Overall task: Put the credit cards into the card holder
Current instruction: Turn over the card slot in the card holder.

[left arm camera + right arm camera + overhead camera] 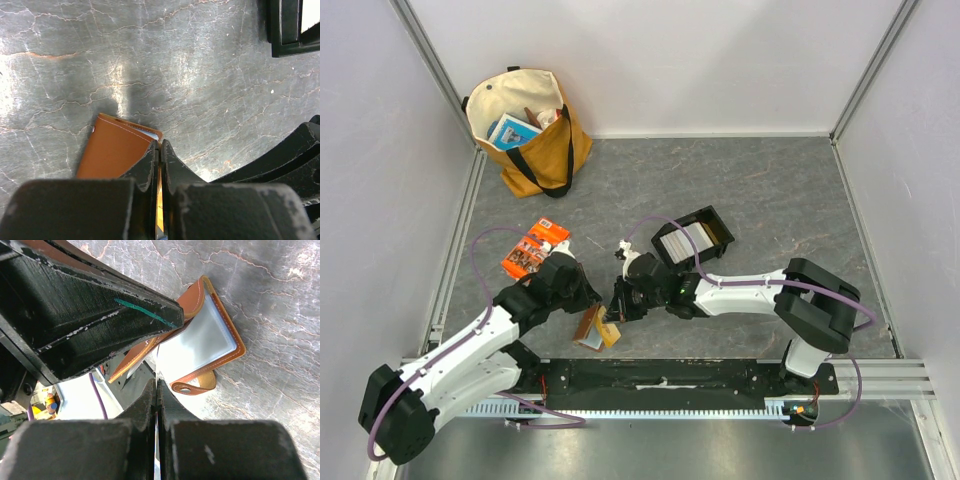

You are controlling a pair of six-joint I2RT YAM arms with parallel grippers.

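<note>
The brown card holder lies open near the table's front edge. My left gripper is shut on one of its flaps, seen as a brown panel in the left wrist view with the fingertips pinched on its edge. In the right wrist view the holder shows a pale inner pocket and a clasp tab. My right gripper is shut on a thin credit card seen edge-on, right beside the open holder. In the top view the right gripper sits just right of the left one. More credit cards stand in the black tray.
A black plastic tray stands behind the grippers, also at the top right of the left wrist view. An orange printed packet lies to the left. A tan tote bag stands at the back left. White walls enclose the table.
</note>
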